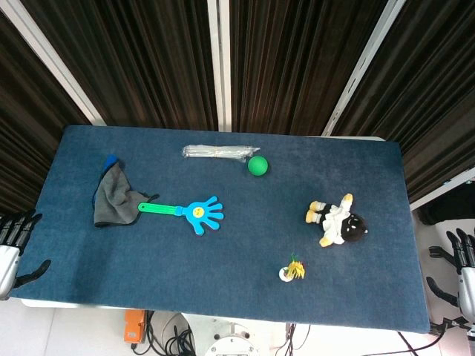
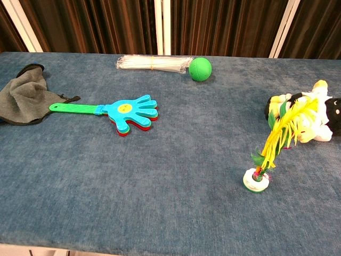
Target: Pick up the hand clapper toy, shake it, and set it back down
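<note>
The hand clapper toy [image 1: 187,211] [image 2: 114,110] lies flat on the blue table, left of centre. It has a green handle pointing left and blue hand-shaped paddles with red and green layers beneath. My left hand [image 1: 15,245] hangs off the table's left edge with its fingers apart, holding nothing, well away from the toy. At the table's right edge my right hand [image 1: 456,267] is also empty, fingers spread. The chest view shows neither hand.
A grey cloth [image 1: 113,196] [image 2: 21,98] lies just left of the toy's handle. A clear bundle of sticks [image 1: 219,152] [image 2: 153,64] and a green ball [image 1: 257,165] [image 2: 200,69] sit behind. A plush doll [image 1: 338,220] [image 2: 306,114] and a feather shuttlecock [image 1: 292,270] [image 2: 269,154] are at the right.
</note>
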